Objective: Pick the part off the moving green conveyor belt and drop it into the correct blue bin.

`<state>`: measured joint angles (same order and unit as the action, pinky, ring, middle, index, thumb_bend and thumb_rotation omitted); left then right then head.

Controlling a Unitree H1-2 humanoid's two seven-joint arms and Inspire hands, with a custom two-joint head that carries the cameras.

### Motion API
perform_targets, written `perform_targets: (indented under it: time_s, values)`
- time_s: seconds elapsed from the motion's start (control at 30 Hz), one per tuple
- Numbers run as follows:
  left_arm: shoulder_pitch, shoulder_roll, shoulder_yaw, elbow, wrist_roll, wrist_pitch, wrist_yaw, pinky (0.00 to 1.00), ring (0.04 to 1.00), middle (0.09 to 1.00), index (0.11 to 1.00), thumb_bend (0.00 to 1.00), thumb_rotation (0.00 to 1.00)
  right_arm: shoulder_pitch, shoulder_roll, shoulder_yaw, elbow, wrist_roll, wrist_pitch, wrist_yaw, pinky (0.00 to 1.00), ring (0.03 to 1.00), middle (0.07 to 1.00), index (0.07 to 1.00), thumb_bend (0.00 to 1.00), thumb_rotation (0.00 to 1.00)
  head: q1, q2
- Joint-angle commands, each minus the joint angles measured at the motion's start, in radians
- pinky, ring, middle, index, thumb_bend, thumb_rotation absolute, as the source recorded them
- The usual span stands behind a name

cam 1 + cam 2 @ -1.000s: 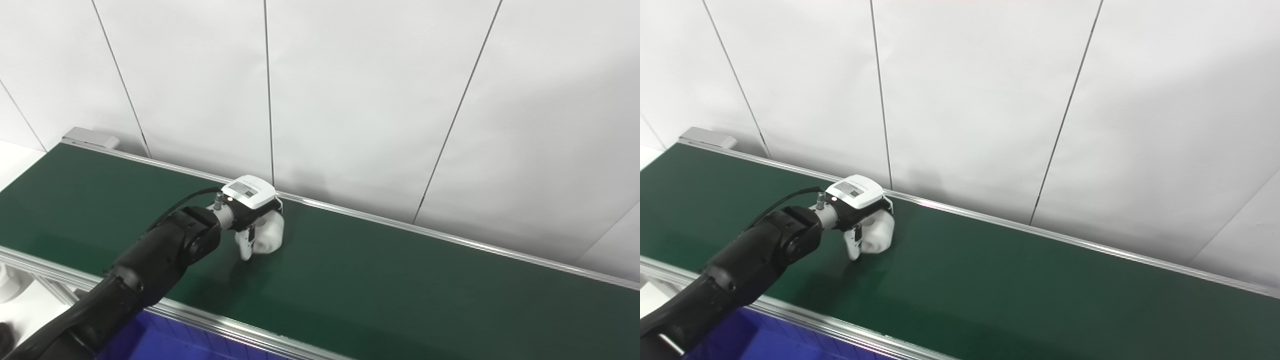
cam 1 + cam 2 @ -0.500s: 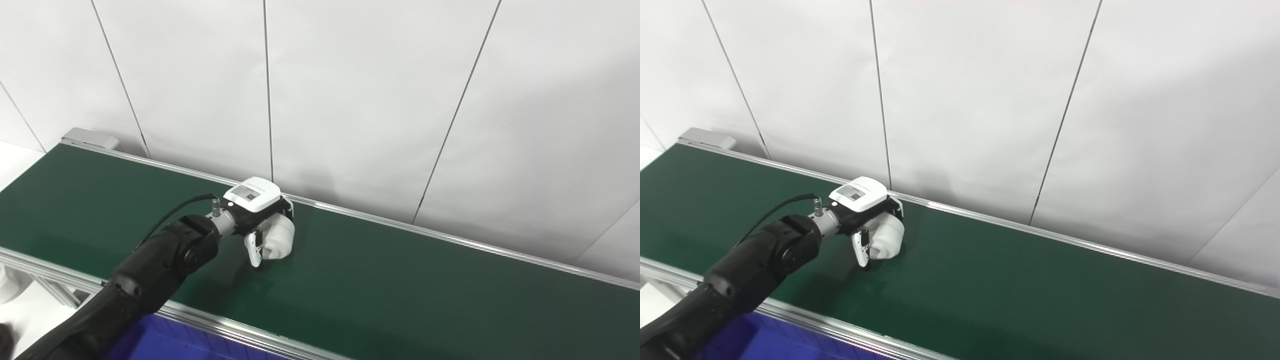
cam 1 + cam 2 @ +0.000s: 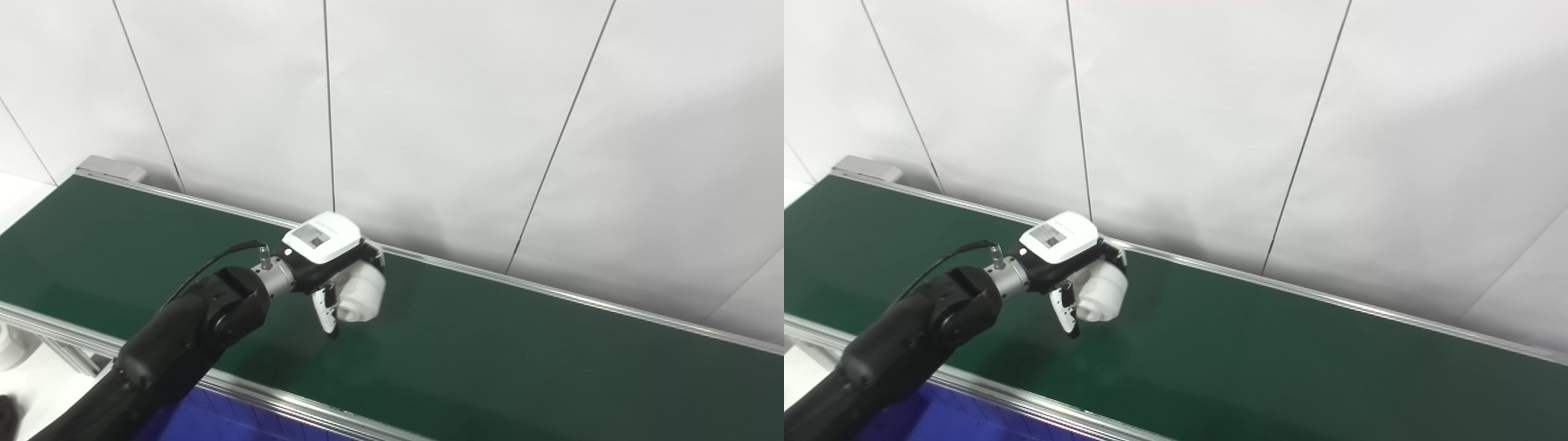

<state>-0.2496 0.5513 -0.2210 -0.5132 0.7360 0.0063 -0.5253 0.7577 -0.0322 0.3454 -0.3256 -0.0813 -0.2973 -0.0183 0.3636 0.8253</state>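
White stepped plastic part (image 3: 361, 295), round like a stack of discs with its long axis roughly level and its small end facing 7 o'clock, sits inside the curled fingers of the left hand (image 3: 334, 275) in the left eye view; the hand is closed around it, thumb (image 3: 326, 307) pointing down on the near side, and the part seems raised just off the dark green conveyor belt (image 3: 520, 343), though contact underneath is hard to judge. From the wrist the part lies toward 3 o'clock, so the palm covers its top and back. A strip of the deep blue plastic bin (image 3: 202, 422) shows at 7 o'clock from the hand, below the silver belt rail (image 3: 288, 405). In the right eye view the same white-backed left hand (image 3: 1078, 275) wraps the part (image 3: 1099, 293) over the belt's middle, and the bin corner (image 3: 925, 419) lies toward 7 o'clock. The right hand is out of sight, so the left one alone is placed for the carry; my judgement is that the coming move is a pull back across the rail toward the bin, keeping the grip firm.
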Motion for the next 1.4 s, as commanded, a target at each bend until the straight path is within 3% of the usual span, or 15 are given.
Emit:
perform_targets:
  time_s: [0.0,0.13,0.37,0.53,0.83,0.97,1.0,1.03,1.07,1.1,1.13,1.17,1.23,1.37]
  values:
    - [0.033,0.044,0.033,-0.112,-0.017,0.075,-0.091,0.29,0.377,0.483,0.525,0.5,0.0,0.03,-0.009,0.002,-0.065,0.021,0.028,0.018,1.0,1.0,1.0,1.0,0.8,1.0,0.024,0.025]
    - [0.125,0.052,0.06,-0.236,-0.026,0.141,-0.194,0.26,0.36,0.448,0.535,0.5,0.0,0.047,-0.013,0.003,-0.105,0.03,0.053,0.019,1.0,1.0,1.0,1.0,0.78,1.0,0.044,0.047]
    - [0.346,0.052,0.074,-0.273,0.006,0.065,-0.183,0.35,0.397,0.509,0.501,0.5,0.0,0.064,-0.026,0.016,-0.125,0.029,0.073,0.031,1.0,1.0,1.0,1.0,0.78,1.0,0.04,0.05]
    - [0.464,0.069,0.08,-0.197,0.05,-0.019,-0.143,0.33,0.399,0.506,0.508,0.5,0.0,0.058,-0.02,0.022,-0.126,0.026,0.081,0.029,1.0,1.0,1.0,1.0,0.78,1.0,0.04,0.049]
    - [0.528,0.083,0.089,-0.016,0.127,-0.133,-0.041,0.35,0.4,0.516,0.502,0.5,0.0,0.034,-0.01,0.029,-0.123,0.024,0.1,0.037,1.0,1.0,1.0,1.0,0.79,1.0,0.025,0.033]
    - [0.537,0.058,0.09,0.036,0.243,-0.119,0.004,0.35,0.392,0.51,0.516,0.5,0.0,0.02,-0.005,0.033,-0.113,0.03,0.099,0.04,1.0,1.0,1.0,1.0,0.8,1.0,0.013,0.023]
    - [0.537,0.045,0.093,0.028,0.293,-0.102,0.007,0.39,0.413,0.517,0.505,0.5,0.0,0.018,-0.003,0.034,-0.111,0.031,0.098,0.039,1.0,1.0,1.0,1.0,0.8,1.0,0.009,0.021]
    - [0.537,0.036,0.095,0.022,0.327,-0.091,0.008,0.48,0.525,0.596,0.499,0.51,0.03,0.017,-0.003,0.035,-0.109,0.032,0.098,0.039,1.0,1.0,1.0,1.0,0.8,1.0,0.009,0.021]
    - [0.536,0.022,0.096,0.003,0.396,-0.064,-0.026,0.51,0.563,0.623,0.497,0.52,0.05,0.016,-0.002,0.034,-0.107,0.031,0.096,0.038,1.0,1.0,1.0,1.0,0.81,1.0,0.001,0.02]
    - [0.534,0.011,0.097,-0.009,0.442,-0.048,-0.053,0.72,0.753,0.787,0.693,0.78,0.33,0.016,-0.002,0.034,-0.106,0.029,0.094,0.037,1.0,1.0,1.0,1.0,0.81,1.0,0.001,0.02]
    - [0.533,0.005,0.093,-0.024,0.504,-0.039,-0.087,0.77,0.795,0.824,0.733,0.83,0.39,0.016,-0.001,0.032,-0.105,0.028,0.091,0.036,1.0,1.0,1.0,1.0,0.81,1.0,-0.006,0.02]
    - [0.532,0.001,0.089,-0.035,0.566,-0.039,-0.119,0.92,0.887,0.912,0.825,0.92,0.62,0.015,-0.001,0.031,-0.103,0.028,0.089,0.036,1.0,1.0,1.0,1.0,0.81,1.0,-0.01,0.02]
    - [0.532,-0.011,0.085,-0.047,0.652,-0.049,-0.166,0.96,0.924,0.946,0.856,0.95,0.69,0.017,0.0,0.03,-0.103,0.03,0.088,0.034,1.0,1.0,1.0,1.0,0.81,1.0,-0.012,0.021]
    - [0.528,-0.039,0.092,-0.066,0.714,-0.054,-0.233,1.0,0.988,0.993,0.925,0.97,0.78,0.02,0.0,0.027,-0.107,0.03,0.09,0.032,1.0,1.0,1.0,1.0,0.81,1.0,-0.013,0.021]
